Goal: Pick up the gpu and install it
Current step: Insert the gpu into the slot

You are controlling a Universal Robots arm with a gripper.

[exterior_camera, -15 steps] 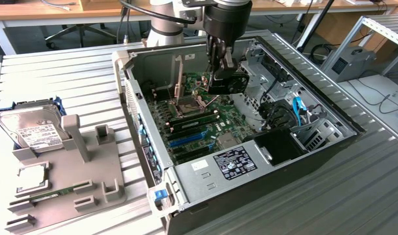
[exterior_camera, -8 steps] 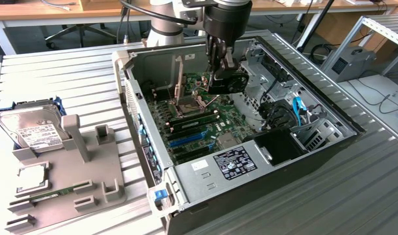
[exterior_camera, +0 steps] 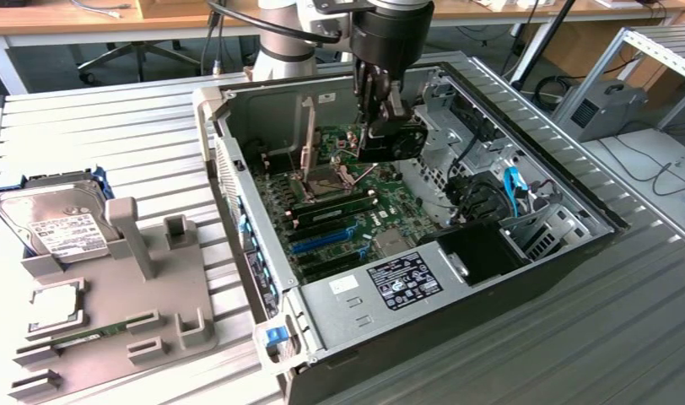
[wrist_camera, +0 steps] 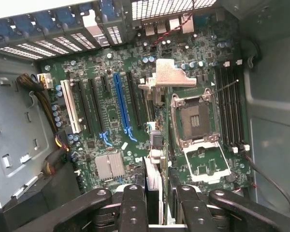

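The black pincer (exterior_camera: 379,126) is clenched on the gpu, a thin dark green circuit card with a black fan block (exterior_camera: 390,139), held edge-down above the green motherboard (wrist_camera: 135,111). It looks light, stiff and fragile; gripping its top edge seems sensible.

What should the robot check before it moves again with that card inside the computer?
1. gpu gripped by the tool: ok, it sits edge-on between the fingers.
2. Tool inside the open computer case: ok.
3. Long blue slot on the motherboard free: ok, nothing is plugged in.
4. gpu seated in a slot: not ok, it hangs above the board.
5. gpu lined up with the blue slot: cannot tell.
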